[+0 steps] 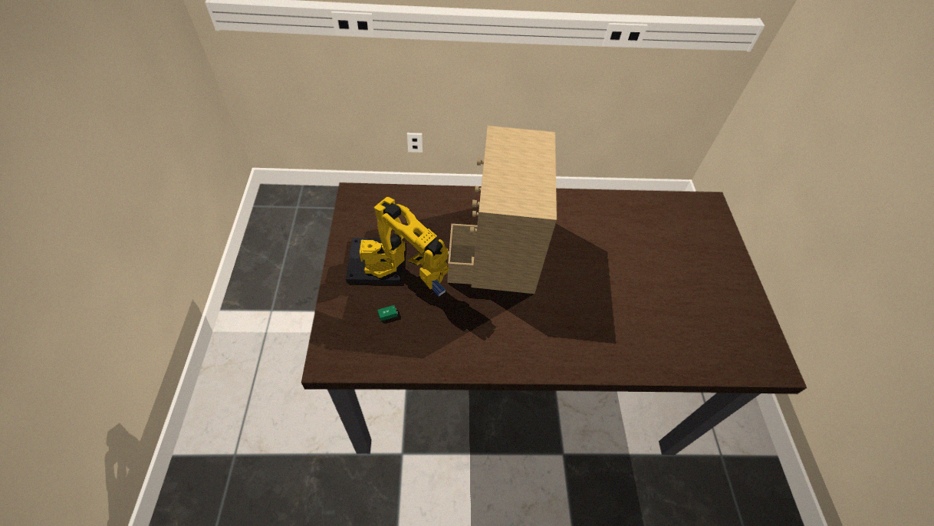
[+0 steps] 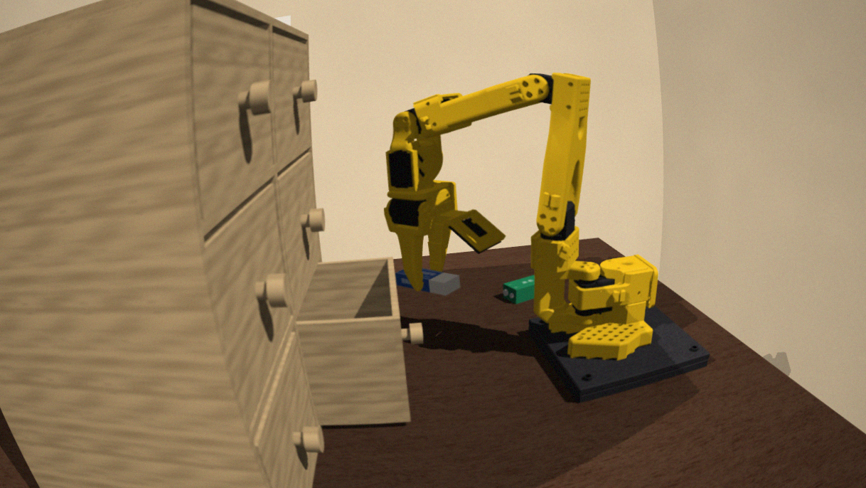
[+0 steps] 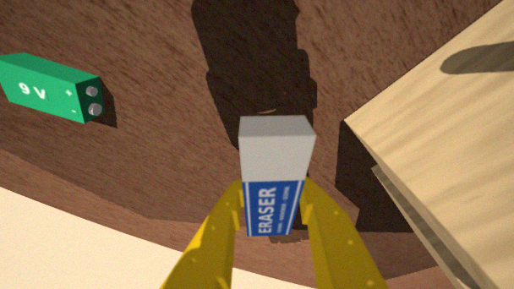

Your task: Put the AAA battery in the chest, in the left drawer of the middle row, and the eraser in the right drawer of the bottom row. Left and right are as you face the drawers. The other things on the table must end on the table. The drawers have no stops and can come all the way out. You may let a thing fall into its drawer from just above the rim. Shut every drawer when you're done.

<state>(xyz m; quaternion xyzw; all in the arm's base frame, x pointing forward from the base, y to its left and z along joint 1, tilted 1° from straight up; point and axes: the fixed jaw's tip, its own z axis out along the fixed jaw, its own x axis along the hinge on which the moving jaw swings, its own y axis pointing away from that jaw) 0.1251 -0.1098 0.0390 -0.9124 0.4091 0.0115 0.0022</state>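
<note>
While the gripper (image 3: 272, 207) is clenched on the one eraser (image 3: 275, 169), gripping it by its blue sleeve w/ the white end sticking out, it hangs above the desk (image 1: 653, 294) just beside the pulled-out drawer (image 2: 351, 339), toward the desk's front-left part. One chest (image 1: 516, 208) stands near the back edge; six knobs show in the exterior view, and only that one bottom-row drawer is out, the rest flush. One green 9V battery (image 3: 51, 89) lies on the desk, apart from the eraser, nearer the left edge. No AAA battery visible in any view. One arm (image 2: 563, 151) on a black base plate (image 2: 685, 357) by the left edge.
</note>
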